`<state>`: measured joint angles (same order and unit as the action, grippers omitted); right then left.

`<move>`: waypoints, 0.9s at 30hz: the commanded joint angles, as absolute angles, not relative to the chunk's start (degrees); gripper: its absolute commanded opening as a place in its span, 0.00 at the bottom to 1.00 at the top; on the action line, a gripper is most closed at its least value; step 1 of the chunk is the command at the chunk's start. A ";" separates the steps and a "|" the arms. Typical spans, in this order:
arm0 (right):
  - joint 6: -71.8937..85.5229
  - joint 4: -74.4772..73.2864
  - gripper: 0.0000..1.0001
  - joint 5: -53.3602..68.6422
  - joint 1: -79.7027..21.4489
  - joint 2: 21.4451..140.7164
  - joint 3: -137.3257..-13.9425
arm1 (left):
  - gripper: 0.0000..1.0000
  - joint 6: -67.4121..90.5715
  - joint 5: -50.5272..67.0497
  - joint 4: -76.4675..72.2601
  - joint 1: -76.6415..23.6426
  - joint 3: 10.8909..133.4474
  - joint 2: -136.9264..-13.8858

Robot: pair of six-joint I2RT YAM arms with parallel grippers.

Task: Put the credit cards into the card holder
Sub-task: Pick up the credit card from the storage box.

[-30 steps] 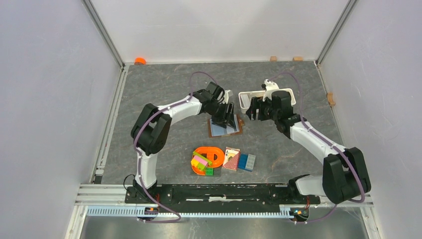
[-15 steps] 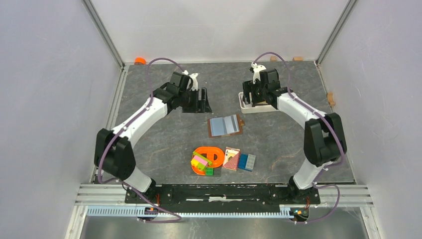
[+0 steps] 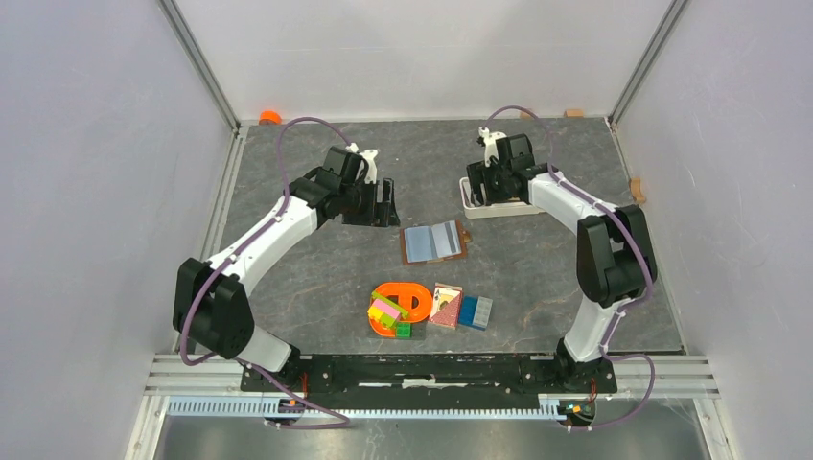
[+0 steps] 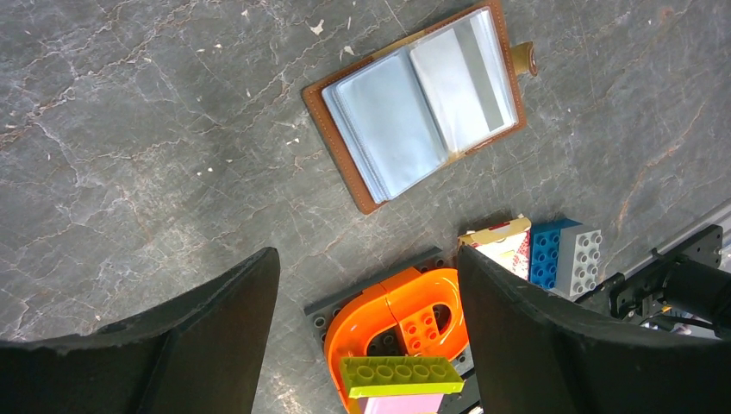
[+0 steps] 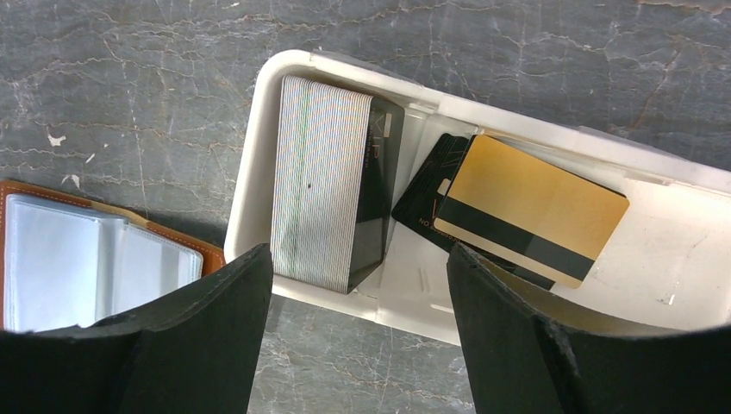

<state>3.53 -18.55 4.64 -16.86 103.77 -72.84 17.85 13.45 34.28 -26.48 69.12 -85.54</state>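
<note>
Left hand (image 4: pixel 364 259), fingers spread and empty, hovers left of and beyond the card holder (image 4: pixel 422 103), which lies open on the bench (image 4: pixel 129 129), clear sleeves facing up. Right hand (image 5: pixel 358 254), likewise spread and empty, hangs over a white tray (image 5: pixel 250 172) beyond and right of the card holder. The credit cards (image 5: pixel 530 207), striped, black and gold, lie in that tray.
</note>
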 commanded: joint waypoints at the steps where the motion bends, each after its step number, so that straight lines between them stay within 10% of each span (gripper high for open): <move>1: 2.63 -18.03 0.79 4.31 -17.72 104.74 -75.18 | 0.82 15.38 12.57 33.91 -26.45 69.34 -83.12; 27: 0.92 -23.15 0.79 -17.67 -26.13 112.55 -82.65 | 0.83 15.27 12.13 33.97 -26.39 69.19 -81.79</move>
